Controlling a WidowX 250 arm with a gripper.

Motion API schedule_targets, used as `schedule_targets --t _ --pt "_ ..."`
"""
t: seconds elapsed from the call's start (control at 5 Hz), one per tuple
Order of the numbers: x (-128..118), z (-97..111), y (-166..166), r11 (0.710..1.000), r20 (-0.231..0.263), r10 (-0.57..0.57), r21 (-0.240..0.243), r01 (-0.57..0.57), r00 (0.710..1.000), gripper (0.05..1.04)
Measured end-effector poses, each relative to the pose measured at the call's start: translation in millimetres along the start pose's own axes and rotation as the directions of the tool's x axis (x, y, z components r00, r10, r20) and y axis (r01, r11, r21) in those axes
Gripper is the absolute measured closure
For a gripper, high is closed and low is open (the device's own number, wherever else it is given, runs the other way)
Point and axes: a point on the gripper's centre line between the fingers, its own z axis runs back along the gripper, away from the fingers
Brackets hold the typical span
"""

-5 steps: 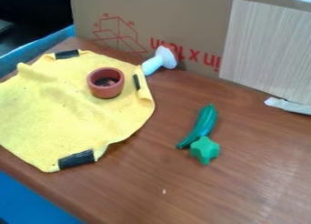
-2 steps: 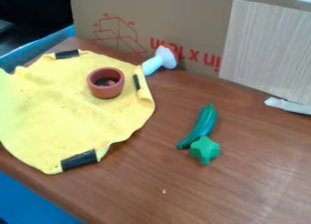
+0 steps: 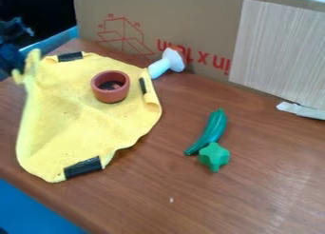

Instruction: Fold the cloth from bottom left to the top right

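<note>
Tabletop (image 3: 254, 195) runs wide beneath everything, with the cardboard box (image 3: 196, 19) standing along its back at twelve o'clock, and here's the action: the yellow cloth (image 3: 70, 119) over at nine o'clock is on the move! Its left side has pulled inward from the edge of the view, baring wood there, and it now climbs into a crumpled peak at ten o'clock. That looks like a fold getting under way, though the lower end lies low and the black patch (image 3: 82, 167) at the cloth's six o'clock has barely budged; I'd call this early, with the sweep to the top right all to come.

And the gripper (image 3: 11, 59) has just come into view at ten o'clock, right up by that raised edge. Spread, closed or pinching cloth? Can't tell from here. The peak is just beside it, toward its three o'clock; the bulk of the cloth spreads toward its four.

Watch the red-brown bowl (image 3: 110, 87), sitting on the cloth toward one o'clock: it could tip or get covered. The green vegetable (image 3: 212, 131) at four o'clock, the white mushroom shape (image 3: 166, 63) at twelve, no trouble yet.
</note>
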Motion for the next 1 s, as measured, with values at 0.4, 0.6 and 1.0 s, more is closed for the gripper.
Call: schedule_targets --t 0.4,0.6,1.0 --pt "-8.4 -23.7 -68.7 0.999 -0.039 -0.023 0.03 0.024 0.999 1.03" --pt "1.3 -25.5 -113.9 0.999 -0.015 -0.028 0.025 0.028 0.999 1.03" --pt "9.5 -46.6 -151.9 0.999 -0.025 -0.008 0.041 0.009 1.0 1.03"
